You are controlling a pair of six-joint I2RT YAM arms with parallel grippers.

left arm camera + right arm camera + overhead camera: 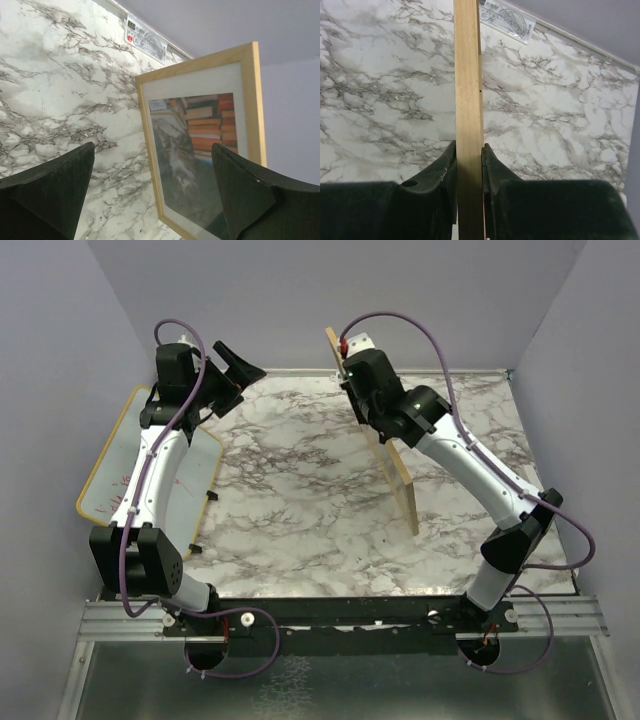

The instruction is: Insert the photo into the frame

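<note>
The frame (404, 485) of thin light wood stands upright on its long edge across the middle of the marble table. My right gripper (365, 400) is shut on its upper edge; in the right wrist view the wooden edge (468, 100) runs straight up between the two black fingers (440, 172). In the left wrist view the frame's front (250, 100) faces me, and the photo (197, 145) of the tabby cat and stacked books shows behind the pane. My left gripper (235, 370) is open and empty, raised at the far left, apart from the frame (152, 195).
A round-cornered whiteboard (110, 475) with red writing lies at the table's left edge under my left arm. A clear protractor ruler (145, 40) lies at the far edge, also in the right wrist view (507, 20). Grey walls close in the back and sides.
</note>
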